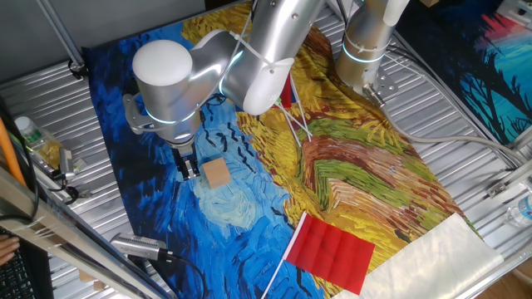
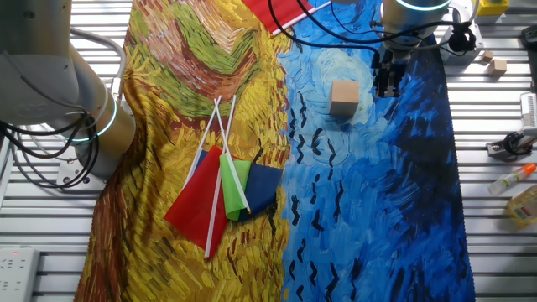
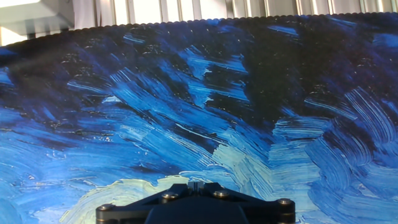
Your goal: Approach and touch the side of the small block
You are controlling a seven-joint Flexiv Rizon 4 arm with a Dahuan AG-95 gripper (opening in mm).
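Observation:
The small block (image 1: pixel 216 174) is a light-tan wooden cube on the blue part of the painted cloth; it also shows in the other fixed view (image 2: pixel 343 96). My gripper (image 1: pixel 190 169) stands low over the cloth just left of the block, with a narrow gap to it. In the other fixed view the gripper (image 2: pixel 387 82) is to the block's right. The fingers look closed together and hold nothing. The hand view shows only blue cloth, a strip of the metal table and the gripper base (image 3: pixel 195 204); the block is out of that view.
A red flag (image 1: pixel 331 252) lies near the cloth's front edge. A bundle of flags on white sticks (image 2: pixel 223 186) lies on the yellow part. Two small wooden pieces (image 2: pixel 493 62) sit on the metal table beside the cloth. Bottles (image 2: pixel 520 195) stand at the edge.

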